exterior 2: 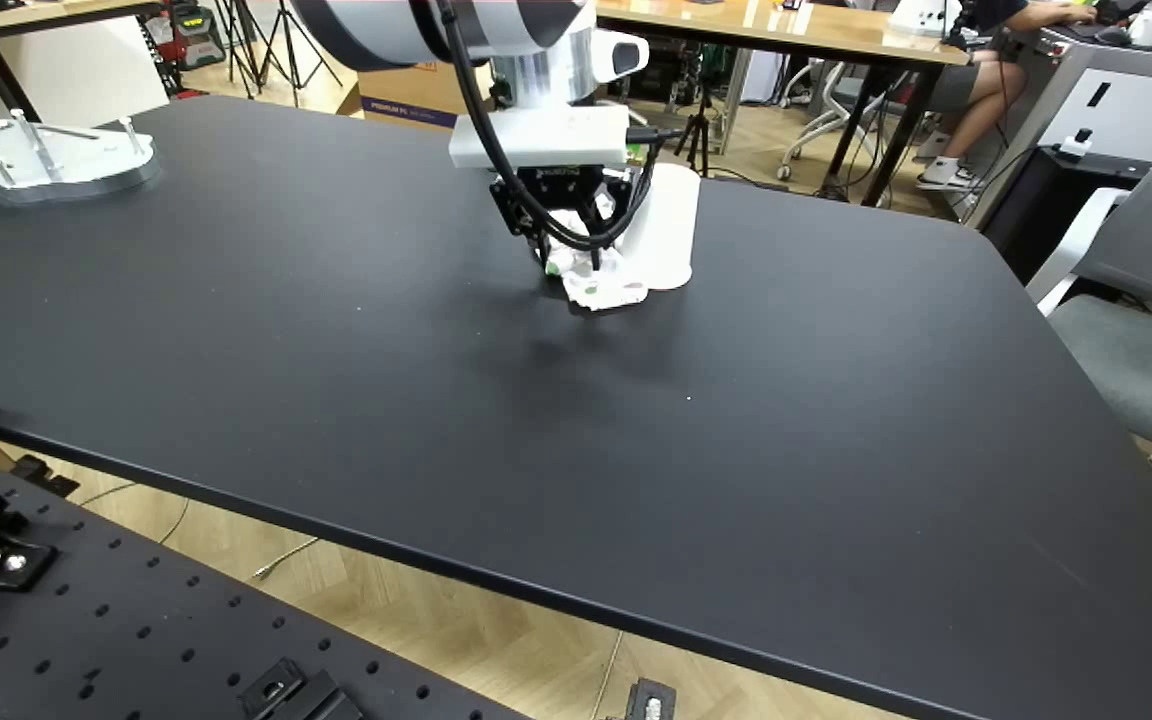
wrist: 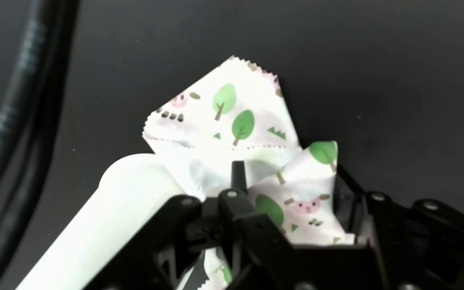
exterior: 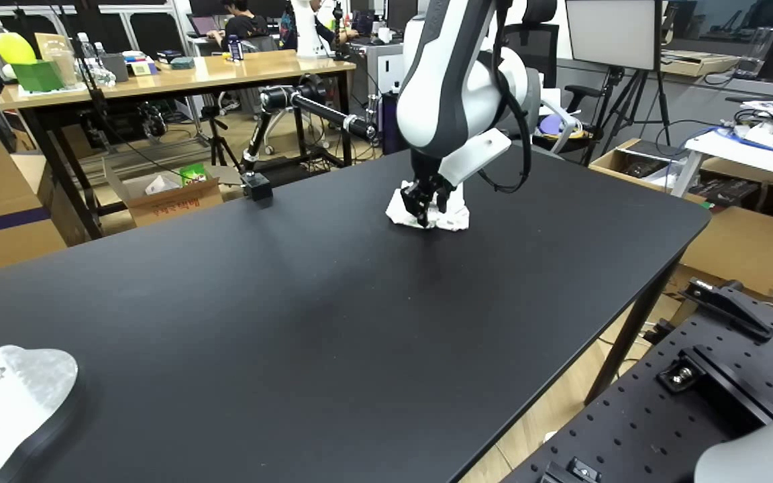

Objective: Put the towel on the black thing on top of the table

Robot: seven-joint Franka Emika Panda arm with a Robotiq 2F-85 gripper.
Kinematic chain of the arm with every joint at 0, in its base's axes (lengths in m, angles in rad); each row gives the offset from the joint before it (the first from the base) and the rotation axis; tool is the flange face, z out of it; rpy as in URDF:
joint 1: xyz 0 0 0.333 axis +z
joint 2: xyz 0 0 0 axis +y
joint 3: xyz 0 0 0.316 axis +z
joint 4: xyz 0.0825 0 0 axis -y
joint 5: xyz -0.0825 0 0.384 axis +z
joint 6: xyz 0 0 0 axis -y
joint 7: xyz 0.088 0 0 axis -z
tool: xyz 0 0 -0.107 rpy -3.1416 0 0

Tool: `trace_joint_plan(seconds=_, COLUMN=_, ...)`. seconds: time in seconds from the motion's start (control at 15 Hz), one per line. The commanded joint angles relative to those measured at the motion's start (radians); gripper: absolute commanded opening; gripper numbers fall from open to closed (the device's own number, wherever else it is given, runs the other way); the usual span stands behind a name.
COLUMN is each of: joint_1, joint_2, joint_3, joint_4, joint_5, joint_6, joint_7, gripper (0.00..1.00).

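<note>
Bench (exterior: 333, 335): matte black top, corners rounded where they show. White towel (wrist: 216, 129) on it, crumpled and partly folded, zigzag-cut edges, print of green trees and pink animals; sits nearer the far edge in both exterior views. Can't tell if whole underside touches. White cylinder (exterior 2: 666, 225) upright just beside towel, contact between them unclear. Well apart from those: pale glossy plate (exterior: 44, 382), curved outline, thick darker rim, several metal-looking pegs (exterior 2: 34, 138) on top; runs out of frame at left in both exterior views. Black clamp block (exterior: 257, 188) at the edge, in an exterior view.
</note>
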Motion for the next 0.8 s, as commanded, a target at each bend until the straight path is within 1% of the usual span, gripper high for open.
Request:
trace_joint_plan(seconds=0.0, joint_1=-0.035, joint_2=0.012, joint_3=0.032, joint_4=0.033, joint_5=0.023, joint_6=-0.032, joint_7=-0.029, gripper=0.25)
trace_joint_plan(seconds=0.2, joint_1=-0.040, joint_2=-0.006, joint_3=0.038, joint_4=0.019, joint_5=0.031, joint_6=-0.031, joint_7=-0.030, gripper=0.05)
trace_joint_plan(seconds=0.27, joint_1=-0.037, joint_2=-0.013, joint_3=0.036, joint_4=0.013, joint_5=0.029, joint_6=-0.033, joint_7=-0.026, gripper=0.01)
trace_joint_plan(seconds=0.33, joint_1=-0.025, joint_2=-0.024, joint_3=0.024, joint_4=0.004, joint_5=0.019, joint_6=-0.034, joint_7=-0.018, gripper=0.00)
trace_joint_plan(seconds=0.53, joint_1=0.022, joint_2=-0.061, joint_3=-0.012, joint_4=-0.007, joint_5=-0.004, joint_6=-0.054, joint_7=0.019, gripper=0.01)
trace_joint_plan(seconds=0.6, joint_1=0.057, joint_2=-0.081, joint_3=-0.037, joint_4=-0.005, joint_5=-0.016, joint_6=-0.086, joint_7=0.053, gripper=0.01)
trace_joint_plan(seconds=0.73, joint_1=0.106, joint_2=-0.129, joint_3=-0.060, joint_4=0.007, joint_5=-0.030, joint_6=-0.169, joint_7=0.107, gripper=0.01)
